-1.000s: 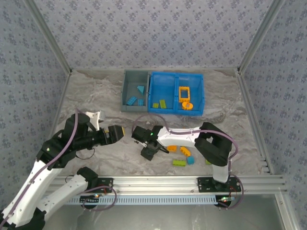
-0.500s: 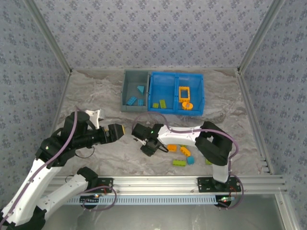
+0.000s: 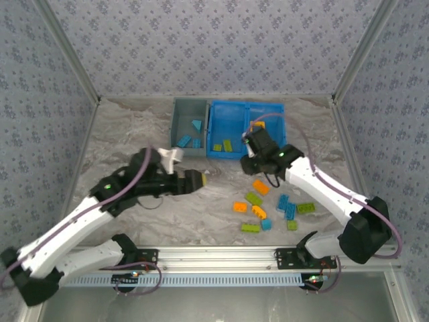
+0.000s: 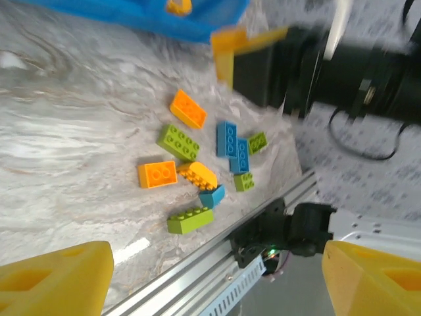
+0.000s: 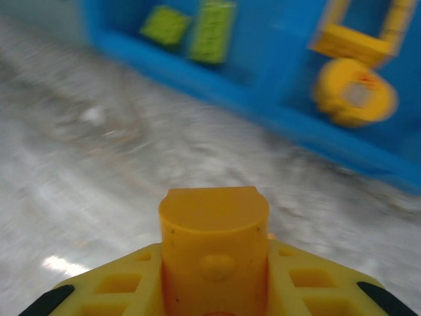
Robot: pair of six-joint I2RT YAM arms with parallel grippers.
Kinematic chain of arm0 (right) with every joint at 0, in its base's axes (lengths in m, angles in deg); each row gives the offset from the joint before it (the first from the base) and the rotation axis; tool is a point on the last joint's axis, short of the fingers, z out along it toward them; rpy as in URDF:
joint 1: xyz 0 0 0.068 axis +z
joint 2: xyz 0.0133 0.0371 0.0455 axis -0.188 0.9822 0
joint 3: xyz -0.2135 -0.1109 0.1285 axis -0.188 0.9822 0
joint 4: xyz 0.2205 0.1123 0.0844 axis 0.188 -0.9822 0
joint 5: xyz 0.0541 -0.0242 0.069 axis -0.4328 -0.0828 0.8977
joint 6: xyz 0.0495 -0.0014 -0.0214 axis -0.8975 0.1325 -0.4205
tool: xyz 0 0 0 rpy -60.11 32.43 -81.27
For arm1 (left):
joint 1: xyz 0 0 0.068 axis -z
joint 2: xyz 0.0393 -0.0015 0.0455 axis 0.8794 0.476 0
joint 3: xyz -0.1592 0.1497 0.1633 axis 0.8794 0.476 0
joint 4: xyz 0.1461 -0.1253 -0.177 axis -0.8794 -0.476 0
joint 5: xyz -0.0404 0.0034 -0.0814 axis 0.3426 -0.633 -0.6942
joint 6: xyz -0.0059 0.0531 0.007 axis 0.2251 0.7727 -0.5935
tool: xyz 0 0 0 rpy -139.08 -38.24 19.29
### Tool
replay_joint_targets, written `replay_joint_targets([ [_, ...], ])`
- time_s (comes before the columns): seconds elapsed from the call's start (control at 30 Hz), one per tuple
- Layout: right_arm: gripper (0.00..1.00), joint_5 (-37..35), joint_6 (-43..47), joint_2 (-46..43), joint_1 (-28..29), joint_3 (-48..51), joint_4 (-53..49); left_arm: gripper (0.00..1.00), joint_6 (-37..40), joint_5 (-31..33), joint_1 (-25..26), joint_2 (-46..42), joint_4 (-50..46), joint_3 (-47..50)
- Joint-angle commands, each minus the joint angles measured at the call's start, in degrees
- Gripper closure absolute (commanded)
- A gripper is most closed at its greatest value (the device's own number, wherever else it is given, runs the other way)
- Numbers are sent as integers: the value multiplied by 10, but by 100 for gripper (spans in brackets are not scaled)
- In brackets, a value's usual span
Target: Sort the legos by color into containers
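A wrinkled, marble-patterned cover is lying over the worktop (image 3: 134, 134). Blue-grey flowered walls (image 3: 214, 47) are closing it in on three sides. An aluminium rail (image 3: 221, 255) is running along the near edge.

From above, the grey bin (image 3: 176, 127) and the blue bin (image 3: 226, 124) are sitting side by side at the middle of the far edge, with blue legos (image 3: 196, 125) lying in the grey one. Loose legos (image 3: 258, 212) in orange, green and blue are lying right of the middle, toward the near edge. The left tool (image 3: 199, 179) is hanging over the worktop's middle.

The left wrist view is showing that tool's fingers (image 4: 52, 280) spread wide with nothing between them.

The blurred right wrist view is showing the right tool (image 5: 214, 270) clenched on an orange lego (image 5: 214, 217), just before the blue bin's near wall. Beyond it, green legos (image 5: 210, 29) are lying in the compartment nearer the grey bin. A frame (image 5: 362, 33) and a round piece (image 5: 355, 92), both orange, are lying in the other compartment.
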Motion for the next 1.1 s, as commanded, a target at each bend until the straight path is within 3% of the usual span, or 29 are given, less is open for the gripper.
replay_joint_targets([
  [0.0,65,-29,-17,46,-67,-47,-54,18,2,83,72,74,86,-43],
  [0.17,67,-81,-25,166,-132,-153,-76,19,26,168,151,154,147,-83],
  [0.37,67,-111,-26,317,-158,-291,-110,20,37,172,174,215,159,-119],
  [0.57,65,-159,-29,422,-160,-393,-151,20,42,180,179,212,151,-117],
  [0.73,62,-178,-37,459,-158,-418,-166,20,43,186,179,201,146,-110],
  [0.97,41,-177,-44,455,-151,-419,-167,20,46,189,179,194,132,-112],
  [1.07,39,-176,-45,430,-143,-420,-168,20,51,193,179,192,122,-113],
])
